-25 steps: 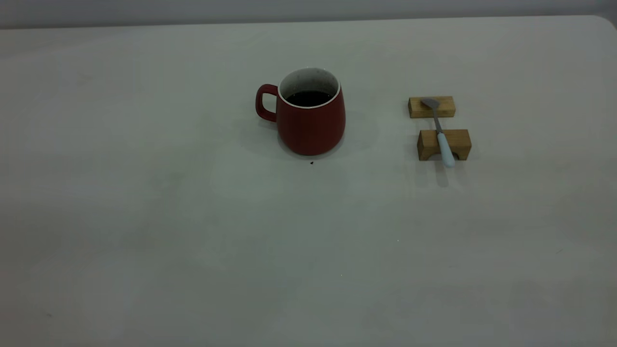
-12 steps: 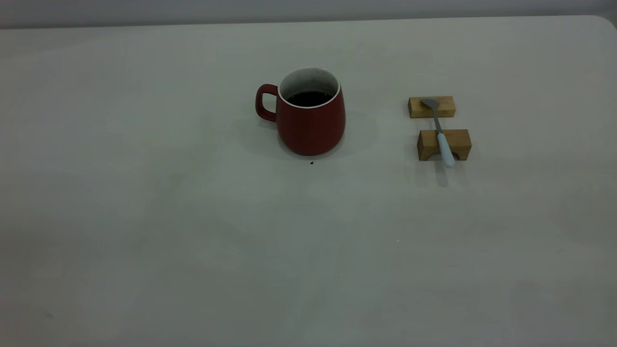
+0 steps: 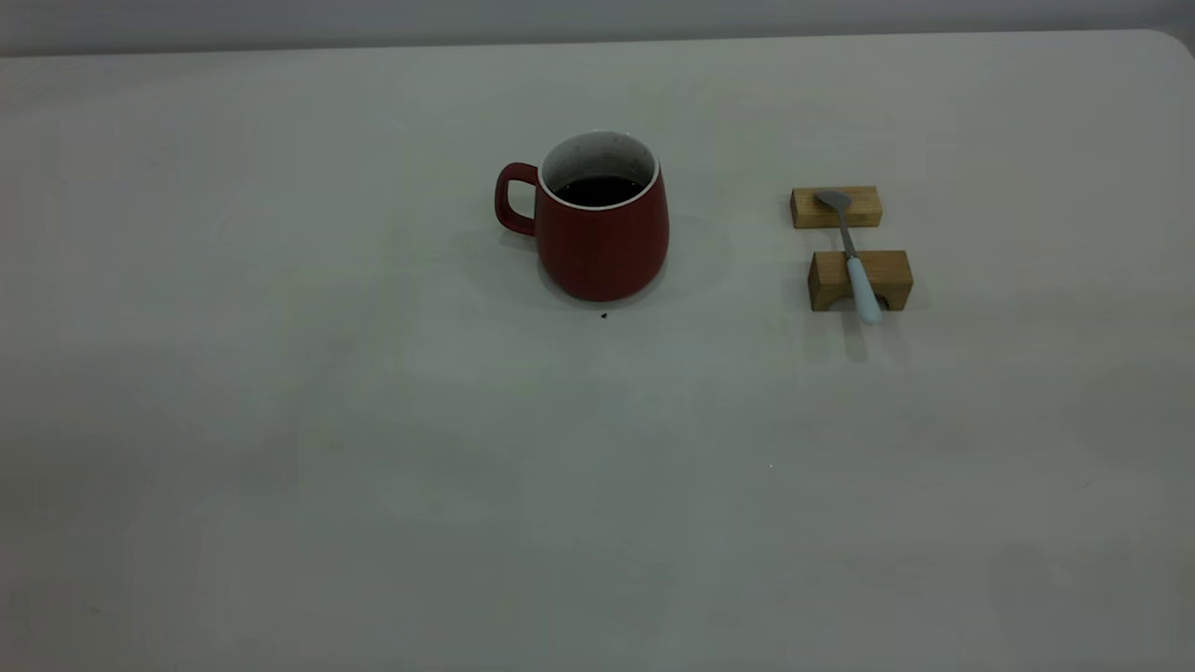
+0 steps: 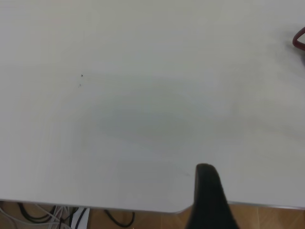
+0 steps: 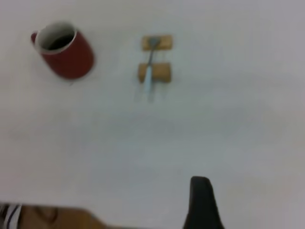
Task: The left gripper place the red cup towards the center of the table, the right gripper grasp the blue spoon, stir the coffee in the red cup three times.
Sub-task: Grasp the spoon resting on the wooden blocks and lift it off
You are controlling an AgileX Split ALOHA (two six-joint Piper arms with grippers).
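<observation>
The red cup [image 3: 602,238] stands upright at the middle of the table [image 3: 373,448], handle to the left, with dark coffee [image 3: 598,189] low inside it. To its right the blue spoon [image 3: 854,257] lies across two wooden blocks, bowl on the far one, pale handle overhanging the near one. Neither gripper appears in the exterior view. In the left wrist view a dark part of my left gripper [image 4: 207,195] hangs over the table's edge, with only a sliver of the red cup [image 4: 300,40] far off. My right gripper [image 5: 202,202] is well short of the cup [image 5: 66,55] and spoon [image 5: 149,67].
The far wooden block [image 3: 868,207] and the near one [image 3: 887,278] sit one behind the other under the spoon. A tiny dark speck [image 3: 603,315] lies just in front of the cup. Cables [image 4: 47,214] and floor show beyond the table's edge.
</observation>
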